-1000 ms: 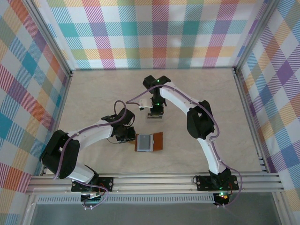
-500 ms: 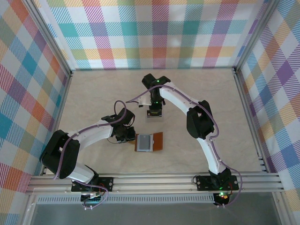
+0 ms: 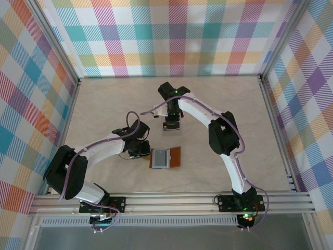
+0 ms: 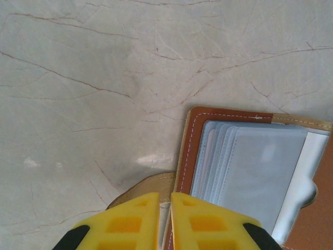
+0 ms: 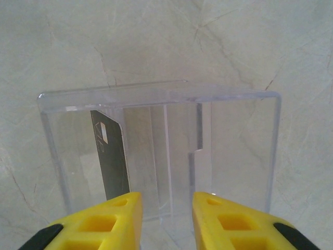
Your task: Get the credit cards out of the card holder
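Note:
The card holder (image 3: 166,158) lies open on the table, brown with grey-blue clear sleeves (image 4: 257,166) facing up. My left gripper (image 3: 144,151) is at its left edge, shut on the little side tab (image 4: 148,186); its tips (image 4: 165,200) are almost touching. My right gripper (image 3: 172,122) hangs farther back over a clear plastic box (image 5: 156,151), jaws open, with nothing pinched between its fingertips (image 5: 167,202). A dark credit card (image 5: 110,156) stands on edge inside the box at the left. A pale flat piece (image 5: 204,130) stands to its right; I cannot tell whether it is a card.
The marble-patterned tabletop (image 3: 104,104) is fenced by metal rails and checkered walls (image 3: 171,36). The clear box (image 3: 172,126) sits just behind the wallet. The right arm's elbow (image 3: 222,134) arches over the table's right half.
The right gripper's jaws have spread apart and it has drawn slightly toward the far side, above the clear box. The left gripper and wallet have not moved.

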